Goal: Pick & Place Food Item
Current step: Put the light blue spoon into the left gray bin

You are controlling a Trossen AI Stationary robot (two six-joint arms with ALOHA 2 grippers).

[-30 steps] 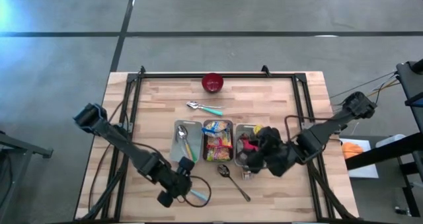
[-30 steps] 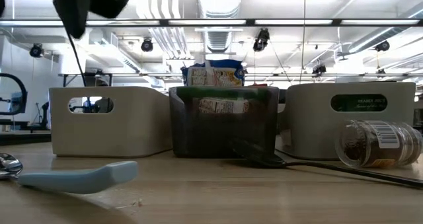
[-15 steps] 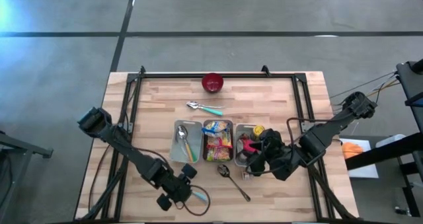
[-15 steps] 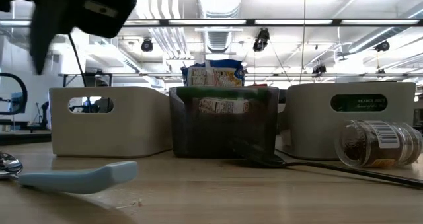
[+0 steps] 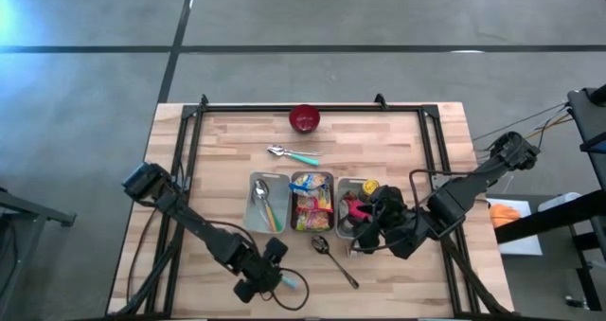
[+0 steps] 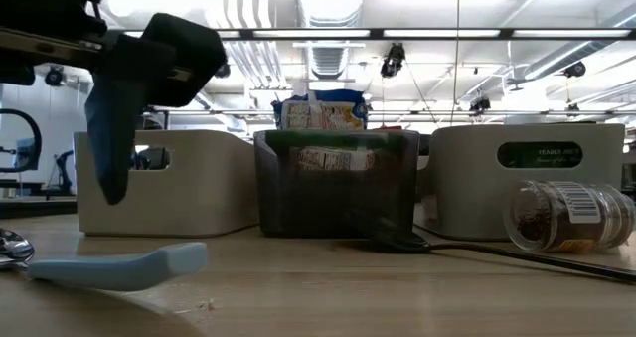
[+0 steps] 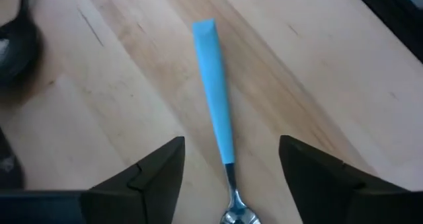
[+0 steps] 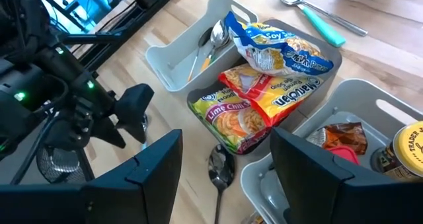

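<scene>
My left gripper [image 7: 228, 178] hangs spread above the blue-handled spoon [image 7: 216, 128] on the table's near edge; my right gripper [image 8: 221, 164] waits, parted and empty, over the right-hand bin.

Noodle packets [image 8: 264, 85] fill the middle bin [image 8: 198, 121], spoons [image 8: 213, 42] sit in the neighbouring bin [image 8: 173, 59], black spoon [image 8: 219, 171] on the table.

wooden table [image 5: 227, 151] bearing bins [image 5: 268, 205], spoons [image 5: 294, 155], bowl [image 5: 305, 119].
</scene>
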